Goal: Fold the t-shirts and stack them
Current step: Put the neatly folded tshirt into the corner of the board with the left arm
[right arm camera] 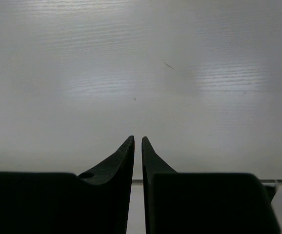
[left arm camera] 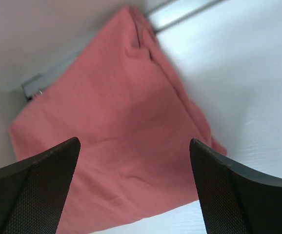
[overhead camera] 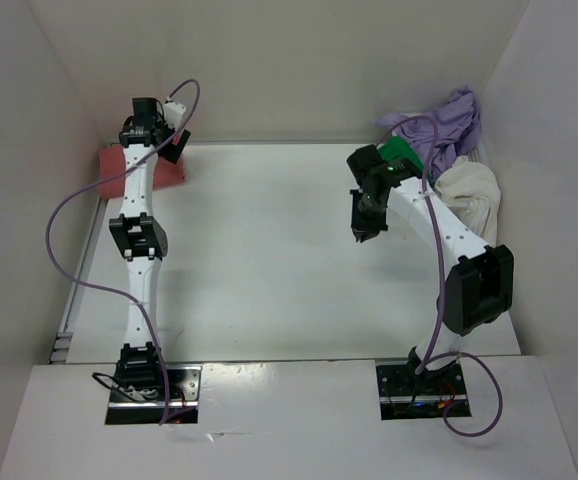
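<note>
No legible text, label, brand mark, number or sign is visible in any of the three camera views.

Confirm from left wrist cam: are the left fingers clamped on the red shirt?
No, the left fingers stand wide apart, and the salmon-red shirt lies flat beyond them with nothing pinched between.

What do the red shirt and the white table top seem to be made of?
The red shirt looks like soft woven or knit cloth, probably cotton, matte: it shows gentle creases and rounded folded edges. The table top looks like hard white laminate or painted board, slightly glossy: faint grain-like streaks and a soft sheen of light.
</note>
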